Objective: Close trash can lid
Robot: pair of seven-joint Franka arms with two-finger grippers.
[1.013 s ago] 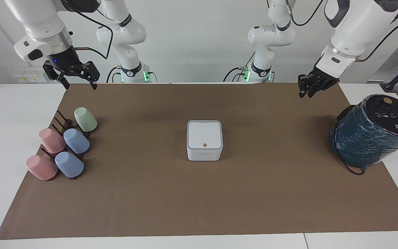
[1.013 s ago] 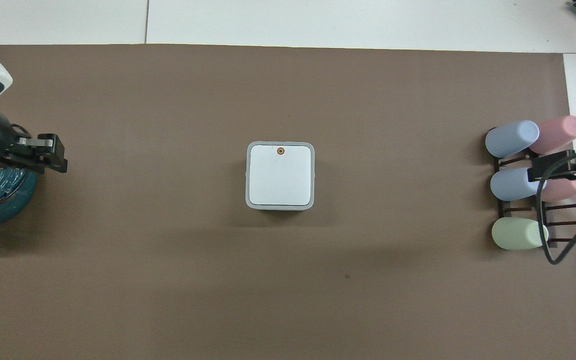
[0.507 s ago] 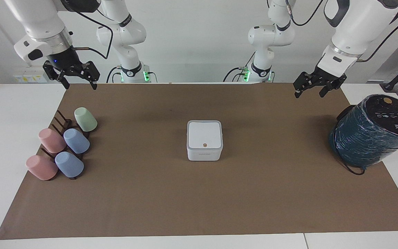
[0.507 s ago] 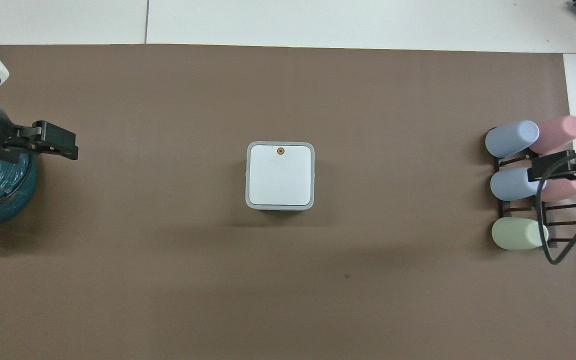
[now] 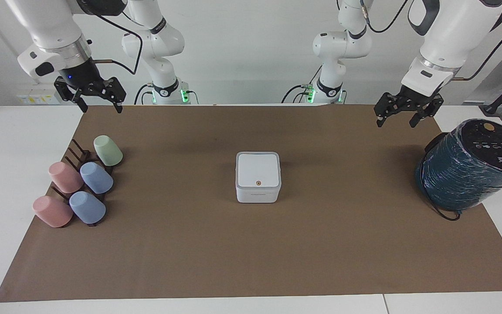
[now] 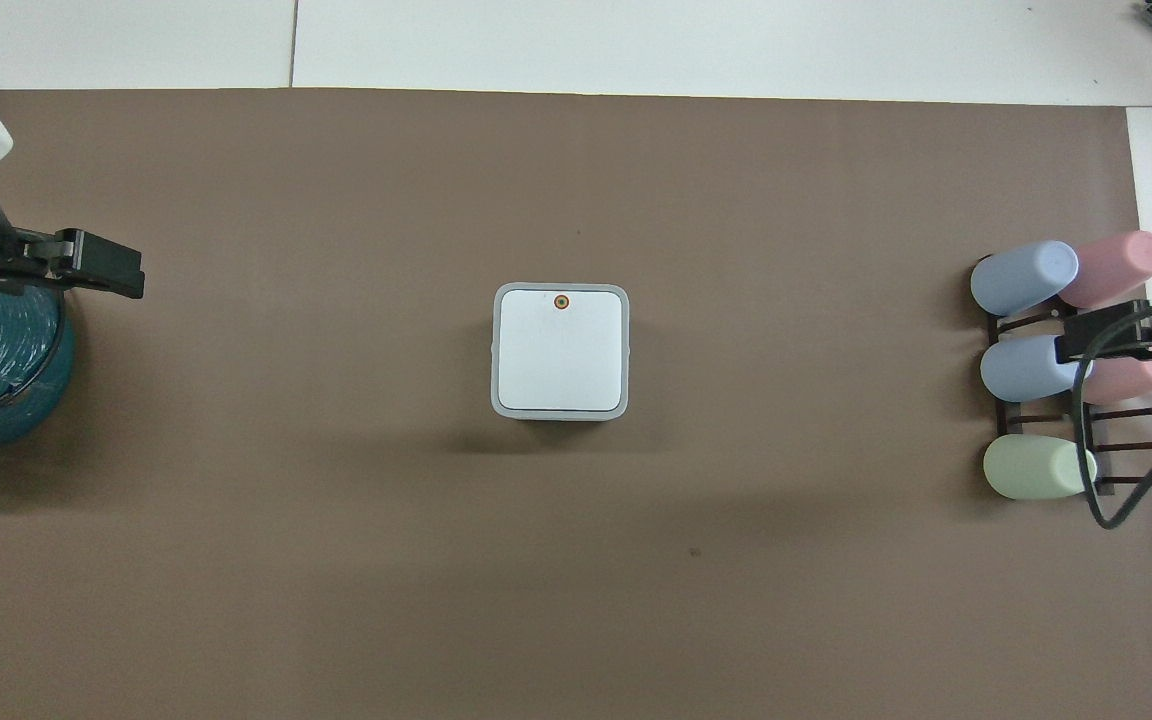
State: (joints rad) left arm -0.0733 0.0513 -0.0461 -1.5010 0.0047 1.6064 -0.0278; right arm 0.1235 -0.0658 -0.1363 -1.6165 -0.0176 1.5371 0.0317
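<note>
Both grippers are hanging clear of the work. The left gripper [image 5: 396,119] is hovering with its fingers spread wide and nothing between them, over the mat near the teal wrapped cylinder [image 5: 469,168] at the left arm's end of the table. The trash can [image 5: 258,192] is sitting at the middle of the brown mat [image 5: 251,253], and the lid [image 5: 257,169] is lying flat on it, orange dot up, so the closing looks done. Outward, toward the right arm's end, the right gripper [image 5: 98,104] is waiting, open and empty, above the mat's edge near the cup rack [image 5: 81,159]. Judging from this, nothing more than parking the arms is being called for.
</note>
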